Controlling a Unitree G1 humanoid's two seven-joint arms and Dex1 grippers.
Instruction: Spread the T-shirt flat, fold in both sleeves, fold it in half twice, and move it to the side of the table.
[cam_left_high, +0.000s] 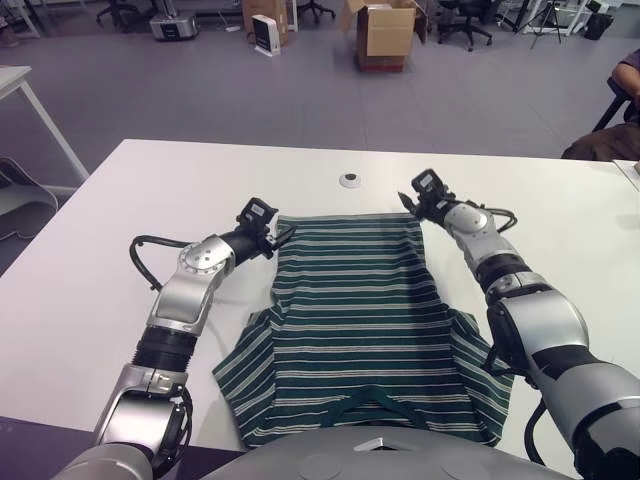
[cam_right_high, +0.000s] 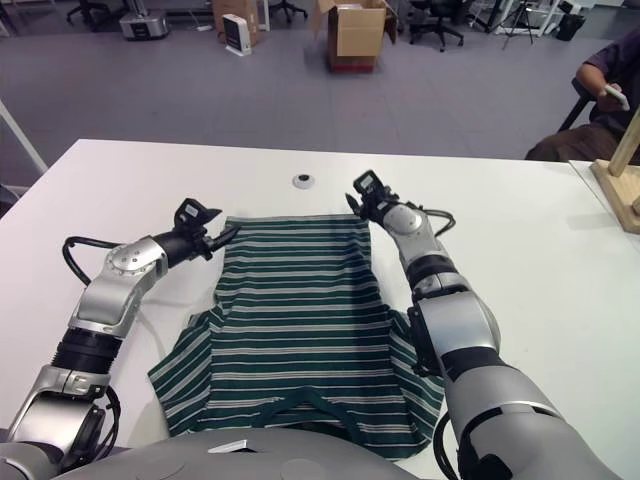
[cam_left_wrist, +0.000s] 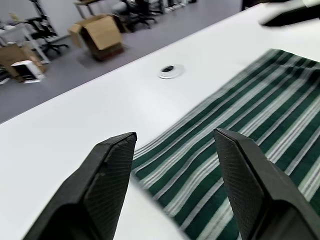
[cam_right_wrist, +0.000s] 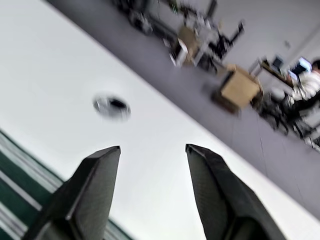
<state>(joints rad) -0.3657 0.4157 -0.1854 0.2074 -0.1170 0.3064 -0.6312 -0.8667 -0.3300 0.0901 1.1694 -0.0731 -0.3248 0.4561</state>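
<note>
Lying mid-frame on the tabletop (cam_left_high: 100, 220), the T-shirt (cam_left_high: 355, 320) has a tool at each upper corner: left tool (cam_left_high: 275, 238) and right tool (cam_left_high: 408, 203) both stand part open, holding nothing. The right one seems just off the cloth, so closing there could pinch air.

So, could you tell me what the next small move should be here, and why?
Probably draw the left claw and right claw back toward the sleeves: the T-shirt already lies flat, both claws sit open at its far corners, and the sleeves are not yet folded.
</note>
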